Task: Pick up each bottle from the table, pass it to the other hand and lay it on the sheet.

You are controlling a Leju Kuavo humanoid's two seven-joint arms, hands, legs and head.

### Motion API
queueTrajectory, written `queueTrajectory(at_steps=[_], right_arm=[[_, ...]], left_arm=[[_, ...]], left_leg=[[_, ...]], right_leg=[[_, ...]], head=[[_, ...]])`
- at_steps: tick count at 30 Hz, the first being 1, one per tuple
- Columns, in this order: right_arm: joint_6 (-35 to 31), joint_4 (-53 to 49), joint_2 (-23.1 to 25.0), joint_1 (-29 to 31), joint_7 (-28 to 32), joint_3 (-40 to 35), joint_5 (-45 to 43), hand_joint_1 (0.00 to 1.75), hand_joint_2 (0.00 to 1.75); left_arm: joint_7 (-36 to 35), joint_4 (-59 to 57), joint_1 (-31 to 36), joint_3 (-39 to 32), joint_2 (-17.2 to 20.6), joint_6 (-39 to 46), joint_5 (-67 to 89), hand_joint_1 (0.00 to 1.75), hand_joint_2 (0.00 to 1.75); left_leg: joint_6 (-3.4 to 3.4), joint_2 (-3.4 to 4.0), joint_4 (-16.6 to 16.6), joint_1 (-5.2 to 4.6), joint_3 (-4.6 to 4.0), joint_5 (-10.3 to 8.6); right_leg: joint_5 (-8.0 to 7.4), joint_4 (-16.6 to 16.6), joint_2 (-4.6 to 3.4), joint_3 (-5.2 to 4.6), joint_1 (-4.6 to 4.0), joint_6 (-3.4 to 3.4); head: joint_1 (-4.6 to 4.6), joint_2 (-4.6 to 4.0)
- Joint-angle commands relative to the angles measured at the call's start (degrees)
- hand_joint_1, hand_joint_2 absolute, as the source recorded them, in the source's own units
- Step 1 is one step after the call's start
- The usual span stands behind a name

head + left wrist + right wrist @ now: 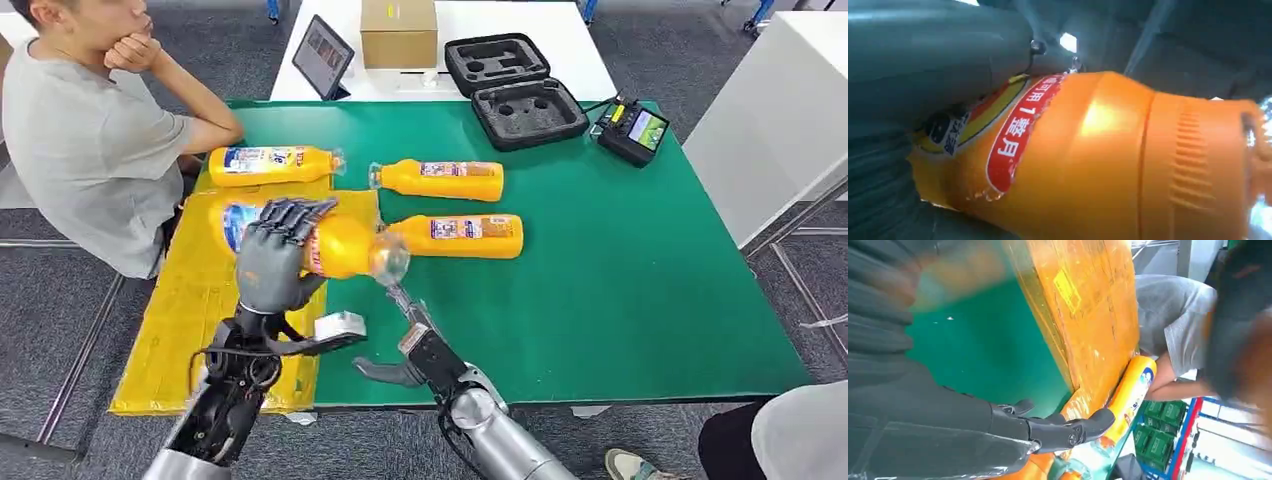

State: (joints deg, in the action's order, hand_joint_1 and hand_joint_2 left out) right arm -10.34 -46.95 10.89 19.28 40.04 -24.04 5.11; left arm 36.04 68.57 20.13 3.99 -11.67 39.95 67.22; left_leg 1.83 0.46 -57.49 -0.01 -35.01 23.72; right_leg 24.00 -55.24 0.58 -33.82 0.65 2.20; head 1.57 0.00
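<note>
My left hand (272, 262) wraps around the bottle (335, 246), holding it on its side above the yellow sheet (185, 330) ready for laying down, while my right hand (405, 345) hangs open and empty over the worktop (620, 290).

You are looking at a lab test area, green table (620, 300), foam-lined equipment case (515, 88), handheld controller (632, 130), tablet (322, 56), seated person (85, 140) observing.

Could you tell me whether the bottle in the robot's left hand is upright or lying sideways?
Sideways: the left hand grips the held bottle horizontally above the yellow sheet, its clear cap end pointing toward the right hand.
</note>
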Motion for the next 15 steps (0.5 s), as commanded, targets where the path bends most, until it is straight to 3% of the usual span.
queueTrajectory(at_steps=[1, 4, 5, 10, 15], right_arm=[[0.9, -1.1, -0.9, 0.0, 0.0, 0.8, 0.2, 0.0, 1.75], [1.4, -3.4, -1.1, -0.7, 0.0, 0.5, 0.1, 0.0, 1.75], [0.9, -2.3, -0.4, 0.2, 0.0, 0.3, 0.0, 0.0, 1.75], [1.4, -3.5, -1.0, -0.6, 0.0, 0.3, 0.0, 0.0, 1.75], [2.7, -3.6, -0.9, -0.8, 0.0, -0.4, 0.2, 0.0, 1.75]], left_arm=[[-16.9, -18.9, 7.8, -4.1, 1.8, 0.0, 16.9, 1.75, 1.75], [-21.2, -25.9, 10.4, -0.6, 3.6, 0.0, 18.1, 1.75, 1.75], [-23.9, -29.3, 13.3, 4.3, 5.3, 0.0, 14.6, 1.75, 1.75], [-24.5, -28.5, 11.8, 4.5, 5.4, 0.0, 15.1, 1.75, 1.75], [-27.1, -36.8, 14.7, 6.6, 5.7, 0.0, 16.0, 1.75, 1.75]], left_leg=[[-0.14, -0.12, 0.0, 0.05, 0.24, 0.03], [-0.15, -0.28, 0.1, 0.04, 0.19, -0.06], [-0.11, -0.25, 0.1, 0.05, 0.13, -0.07], [-0.14, -0.1, 0.0, 0.09, 0.09, -0.04], [-0.13, -0.09, 0.0, 0.08, 0.1, -0.04]], right_leg=[[0.06, 0.0, 0.02, 0.22, -0.05, -0.13], [0.08, 0.0, 0.2, 0.22, -0.03, -0.11], [0.06, 0.0, 0.18, 0.17, -0.03, -0.08], [-0.03, 0.0, 0.02, 0.11, -0.07, -0.22], [-0.03, 0.0, 0.02, 0.13, -0.05, -0.21]], head=[[0.02, 0.0], [0.0, 0.0], [-0.02, 0.0], [0.02, 0.0], [-0.02, 0.0]])
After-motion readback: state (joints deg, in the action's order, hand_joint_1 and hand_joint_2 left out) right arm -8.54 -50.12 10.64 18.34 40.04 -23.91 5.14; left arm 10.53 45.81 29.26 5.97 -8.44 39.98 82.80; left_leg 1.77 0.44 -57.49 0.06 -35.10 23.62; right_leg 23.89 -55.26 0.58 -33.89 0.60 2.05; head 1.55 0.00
